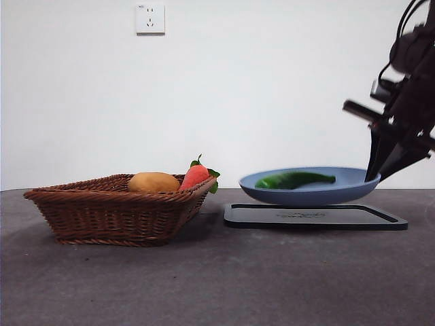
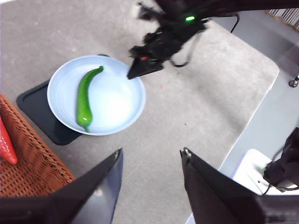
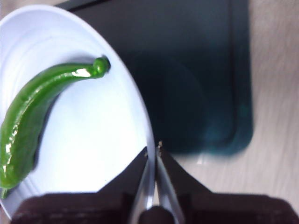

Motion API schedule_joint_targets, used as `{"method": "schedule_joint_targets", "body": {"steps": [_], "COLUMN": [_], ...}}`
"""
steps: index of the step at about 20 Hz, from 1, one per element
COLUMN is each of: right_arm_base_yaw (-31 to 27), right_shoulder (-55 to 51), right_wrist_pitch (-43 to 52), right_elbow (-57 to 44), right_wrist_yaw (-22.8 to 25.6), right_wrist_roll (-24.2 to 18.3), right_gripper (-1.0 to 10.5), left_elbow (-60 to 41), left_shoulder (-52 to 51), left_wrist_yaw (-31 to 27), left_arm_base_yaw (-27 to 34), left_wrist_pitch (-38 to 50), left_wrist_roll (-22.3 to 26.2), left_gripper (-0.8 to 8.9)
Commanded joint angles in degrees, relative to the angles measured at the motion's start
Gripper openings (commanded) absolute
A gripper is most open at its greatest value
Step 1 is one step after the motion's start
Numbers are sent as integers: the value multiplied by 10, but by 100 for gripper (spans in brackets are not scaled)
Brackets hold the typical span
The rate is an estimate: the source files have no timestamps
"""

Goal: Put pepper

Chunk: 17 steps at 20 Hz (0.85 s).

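While the pepper is lying lengthwise in the plate, the right pincer is pinching the rim beside its stem end, and the left pincer is hovering spread, farther off.

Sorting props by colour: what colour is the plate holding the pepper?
Pale blue plate, under the green pepper; clearest in the left wrist view.

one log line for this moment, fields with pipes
right gripper: shut on rim of blue plate | plate: tilted above black tray | glossy green pepper: lying in plate | left gripper: open, empty, hovering
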Motion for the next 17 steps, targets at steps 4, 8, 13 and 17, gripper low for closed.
{"method": "schedule_joint_targets", "body": {"steps": [4,8,13,17], "right_arm_base_yaw": [-14,-18,-20,-20], "right_shoulder": [83,102,117,117], "right_wrist_pitch": [27,42,41,42], "right_elbow": [70,70,70,70], "right_wrist_yaw": [-3,-3,-2,-3], "right_wrist_roll": [6,5,2,-1], "right_gripper": [4,4,4,102], "left_elbow": [11,11,11,11], "left_shoulder": [-6,-6,-6,-6], "left_wrist_yaw": [-1,-1,-1,-1], "left_arm_base_yaw": [-6,-6,-6,-6], "left_wrist_pitch": [-10,-5,-5,-5], "left_wrist_roll": [7,6,6,6], "left_gripper": [223,223,223,223]}}
